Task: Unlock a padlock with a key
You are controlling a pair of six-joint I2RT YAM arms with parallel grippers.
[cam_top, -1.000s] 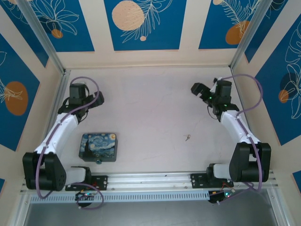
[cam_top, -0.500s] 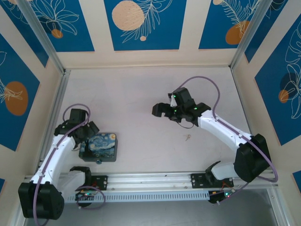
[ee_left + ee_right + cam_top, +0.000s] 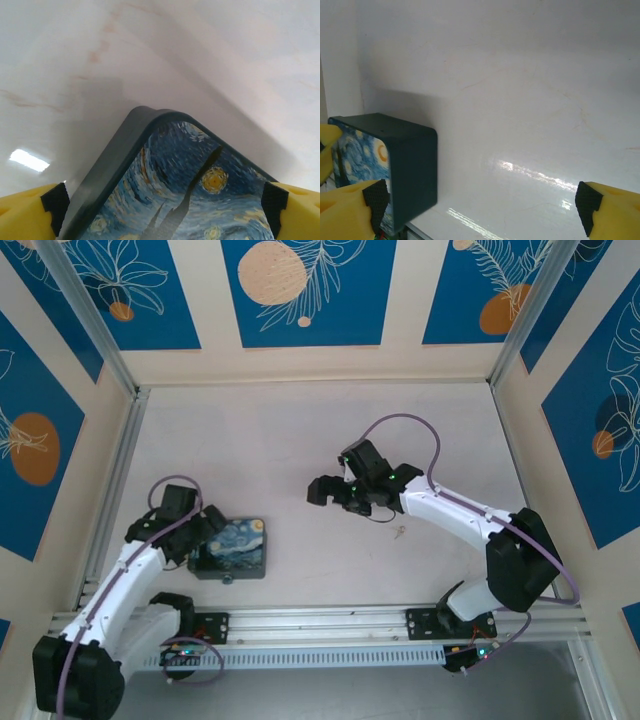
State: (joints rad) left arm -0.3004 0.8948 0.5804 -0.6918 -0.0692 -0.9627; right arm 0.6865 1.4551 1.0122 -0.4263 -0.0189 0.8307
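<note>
The padlock is a tiny bluish speck on the table, just at the near edge of the night-sky box. The key lies as a thin sliver right of centre. My left gripper is at the box's left end. In the left wrist view it is open, with a corner of the box between its yellow fingers. My right gripper hovers mid-table, up and left of the key. It is open with bare table between its fingers.
The right wrist view shows the box's dark side at the left. Metal rails run along the near edge. Patterned walls enclose the table at the back and sides.
My left gripper came down from the far left onto the box, which slid a little to the right. My right arm swung from the far right to mid-table.
</note>
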